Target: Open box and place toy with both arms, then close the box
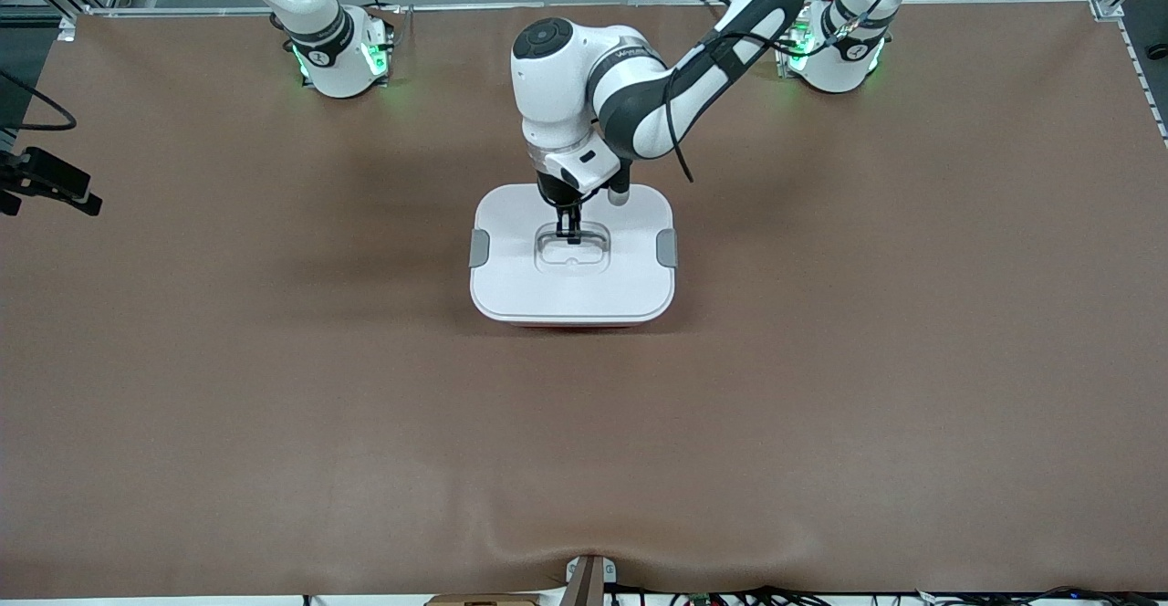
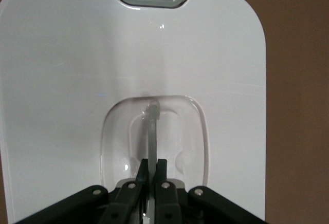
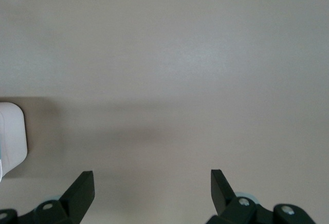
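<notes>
At the middle of the brown worktop (image 1: pixel 274 387), the box (image 1: pixel 520 287) sits with its white lid (image 1: pixel 511 214) on and a grey clip at each end, one (image 1: pixel 479 248) toward the right arm's end of the worktop and the other (image 1: pixel 667 247) toward the left arm's end. The left arm (image 1: pixel 657 95) reaches in from its base and comes straight down over the lid's centre. There the left gripper (image 1: pixel 572 234) is pinching the clear handle (image 2: pixel 153 131) in the lid's recess (image 2: pixel 115 136), its dark fingers (image 2: pixel 142 171) pressed against either side of the thin upright strip. The right gripper (image 3: pixel 152 183) waits over bare worktop with its fingers (image 3: pixel 82 188) spread wide; a rounded white corner of the box (image 3: pixel 11 136) shows at the edge of its wrist view.
</notes>
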You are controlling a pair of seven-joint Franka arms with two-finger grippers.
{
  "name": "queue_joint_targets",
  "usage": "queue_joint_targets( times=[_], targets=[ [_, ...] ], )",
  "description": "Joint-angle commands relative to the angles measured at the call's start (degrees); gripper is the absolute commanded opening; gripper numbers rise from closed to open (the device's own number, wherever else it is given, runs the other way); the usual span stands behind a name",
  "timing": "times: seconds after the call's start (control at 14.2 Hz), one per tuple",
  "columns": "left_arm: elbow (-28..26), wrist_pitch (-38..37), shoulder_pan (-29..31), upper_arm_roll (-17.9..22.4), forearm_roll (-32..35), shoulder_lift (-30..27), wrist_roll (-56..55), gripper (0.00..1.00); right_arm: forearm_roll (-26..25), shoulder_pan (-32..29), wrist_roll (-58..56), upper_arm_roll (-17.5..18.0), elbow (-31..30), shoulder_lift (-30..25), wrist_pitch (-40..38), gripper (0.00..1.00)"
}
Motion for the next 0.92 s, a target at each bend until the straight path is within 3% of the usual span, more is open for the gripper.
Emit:
queue_joint_targets(
  times=[0.0,0.85],
  targets=[
    [-2.02,-0.9,-0.89,-0.13,3.8,-0.95,-12.65,0.0,0.34,-0.42,-0.19,0.72,0.94,0.12,-0.79,1.0],
    [-3.07,-1.77,-0.62,-0.3,3.71,-2.27,-12.65,0.0,-0.19,-0.33,-0.72,0.89,0.59,0.2,-1.93,1.0]
  ],
)
